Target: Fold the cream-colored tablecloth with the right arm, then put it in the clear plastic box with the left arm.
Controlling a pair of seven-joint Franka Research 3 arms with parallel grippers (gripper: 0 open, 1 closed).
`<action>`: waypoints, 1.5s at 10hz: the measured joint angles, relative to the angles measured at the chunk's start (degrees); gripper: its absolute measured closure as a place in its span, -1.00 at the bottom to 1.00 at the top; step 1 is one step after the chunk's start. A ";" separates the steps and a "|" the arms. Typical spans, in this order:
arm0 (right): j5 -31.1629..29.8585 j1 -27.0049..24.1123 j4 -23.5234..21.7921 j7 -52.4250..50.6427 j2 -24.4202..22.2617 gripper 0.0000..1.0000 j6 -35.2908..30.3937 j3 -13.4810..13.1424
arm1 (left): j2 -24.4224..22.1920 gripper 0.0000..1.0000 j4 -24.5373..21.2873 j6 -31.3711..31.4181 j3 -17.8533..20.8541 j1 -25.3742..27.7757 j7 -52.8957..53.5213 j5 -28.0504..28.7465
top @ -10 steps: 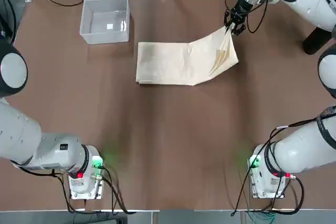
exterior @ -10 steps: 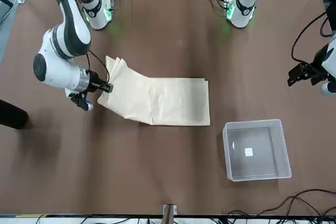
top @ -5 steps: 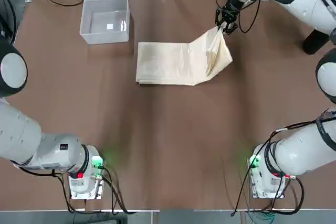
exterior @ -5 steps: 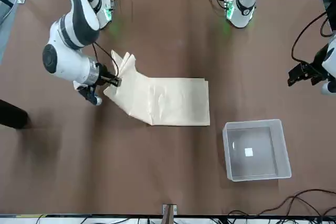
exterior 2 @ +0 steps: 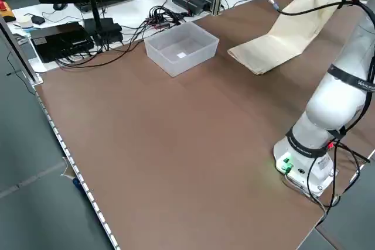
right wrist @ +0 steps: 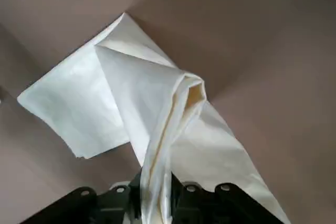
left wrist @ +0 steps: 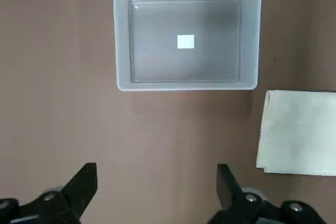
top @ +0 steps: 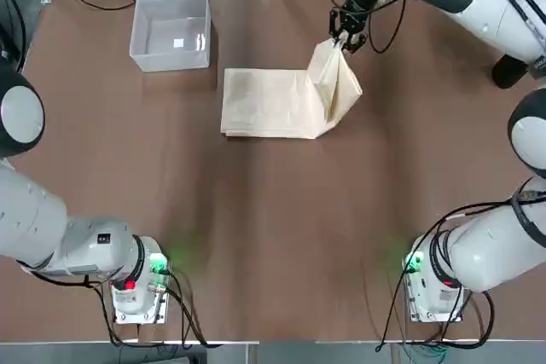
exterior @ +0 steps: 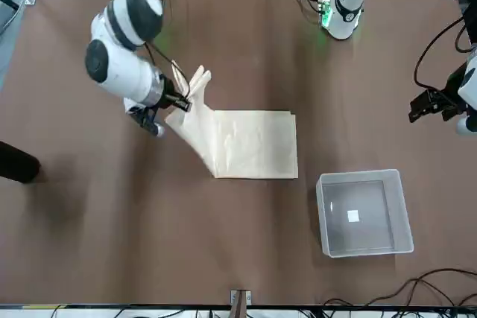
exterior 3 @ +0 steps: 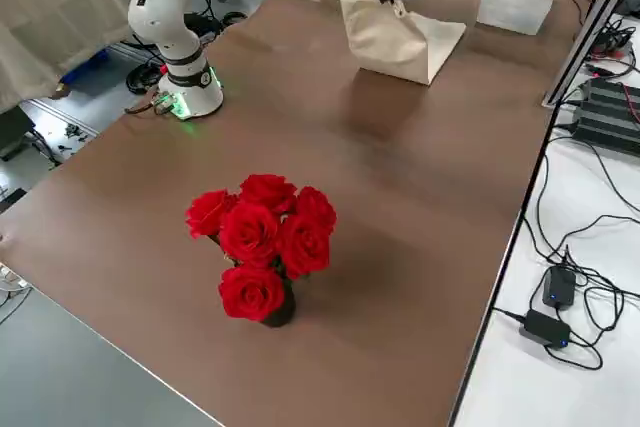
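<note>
The cream-colored tablecloth (top: 269,104) lies in the far middle of the brown table, its left part flat. Its right end is lifted and curls upward (exterior: 195,83). My right gripper (top: 345,40) is shut on that raised edge, above the cloth's right side. The right wrist view shows the bunched cloth (right wrist: 157,114) clamped between the fingers of the right gripper (right wrist: 156,198). The clear plastic box (top: 171,61) stands empty at the far left, left of the cloth. My left gripper (left wrist: 157,184) hangs open, high over the table near the clear plastic box (left wrist: 186,85), holding nothing.
A bunch of red roses (exterior 3: 262,247) stands on the table's right part, away from the cloth. Cables and power bricks (exterior 2: 70,36) lie beyond the far edge. The two arm bases (top: 136,287) sit at the near edge. A black object (top: 512,66) lies far right.
My right gripper has carried the cloth's right end up and toward the left, so the raised flap stands steeper over the flat part. The left arm has stayed still.
</note>
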 joint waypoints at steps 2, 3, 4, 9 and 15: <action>-0.04 2.75 1.69 3.71 1.53 0.75 1.49 0.01 | 0.00 -1.00 0.00 0.00 0.01 0.52 0.00 0.00; -0.05 3.76 2.12 4.94 3.12 0.75 3.95 0.00 | 0.00 -1.00 0.00 0.00 0.01 0.80 0.03 0.00; -0.05 4.64 2.40 5.80 5.13 0.75 6.87 0.00 | 0.00 -1.00 0.00 0.00 0.01 0.89 0.04 0.00; -0.05 6.62 11.09 11.54 13.88 0.75 10.75 0.00 | 0.01 -1.00 0.01 0.00 -0.01 0.89 0.04 0.00; -0.04 7.44 13.54 14.71 17.12 0.75 14.16 0.00 | 0.02 -1.00 0.01 0.01 -0.01 0.89 0.04 0.00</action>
